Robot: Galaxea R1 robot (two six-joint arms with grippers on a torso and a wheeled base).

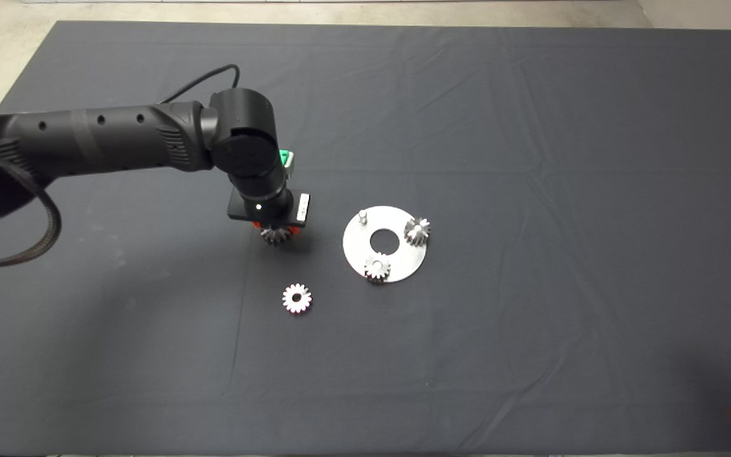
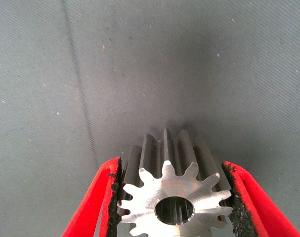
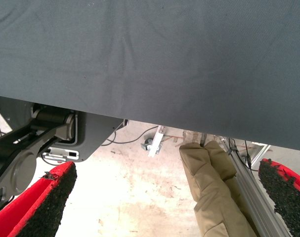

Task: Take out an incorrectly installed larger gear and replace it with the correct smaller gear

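Note:
My left gripper [image 1: 275,231] is shut on the smaller gear [image 2: 174,197], a steel toothed gear with a dark centre hole, clamped between the black pads [image 2: 115,190]. It hangs low over the mat, a little left of the round steel plate [image 1: 397,254]. In the head view only the smaller gear's [image 1: 275,236] teeth show under the wrist. The larger gear [image 1: 296,298] lies loose on the mat, its face glaring white, in front of the left gripper. My right gripper [image 3: 167,165] waits open at the mat's lower right edge.
Two small gears [image 1: 417,230] [image 1: 377,267] sit on the plate, beside a bare peg [image 1: 362,215] and a centre hole. The left arm [image 1: 99,139] reaches in over the mat's left half. Beyond the mat's edge the right wrist view shows floor and a person's leg [image 3: 209,182].

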